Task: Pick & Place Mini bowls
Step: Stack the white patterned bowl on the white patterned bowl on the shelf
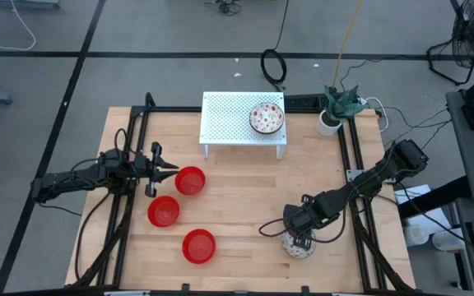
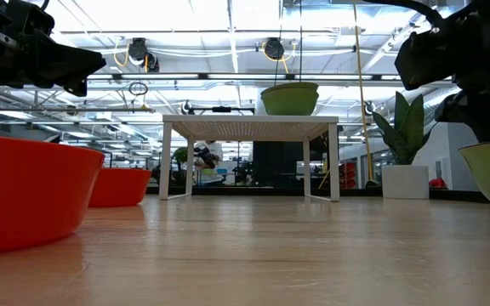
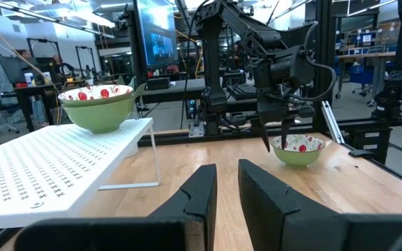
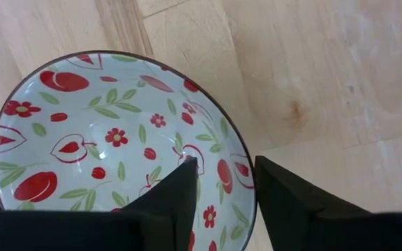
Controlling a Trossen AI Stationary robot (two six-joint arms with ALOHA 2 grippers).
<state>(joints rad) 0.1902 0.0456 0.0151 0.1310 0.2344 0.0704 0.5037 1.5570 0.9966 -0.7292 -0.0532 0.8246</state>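
A white bowl with a red floral pattern (image 4: 110,139) sits on the table near its near right side (image 1: 298,246), green outside (image 3: 297,150). My right gripper (image 4: 225,188) points down at it, open, one finger inside the bowl and one outside its rim. A second floral bowl (image 1: 267,117) stands on the white perforated rack (image 1: 229,123). Three red bowls (image 1: 190,180) (image 1: 164,211) (image 1: 198,245) rest on the table's left half. My left gripper (image 1: 171,168) hovers beside the farthest red bowl, empty, its fingers (image 3: 201,192) almost together. My right gripper straddles the floral bowl's rim (image 4: 248,187) from above, inner finger (image 4: 180,188) over the patterned inside, outer finger (image 4: 285,195) beside the wall. Whether either finger touches the bowl, I cannot tell. The bowl rests on the table.
A white cup with a green plant (image 1: 332,115) stands at the far right corner beside the rack. Black frame rails (image 1: 354,156) run along the table's left and right sides. Bare wood lies in the middle of the table (image 1: 245,197).
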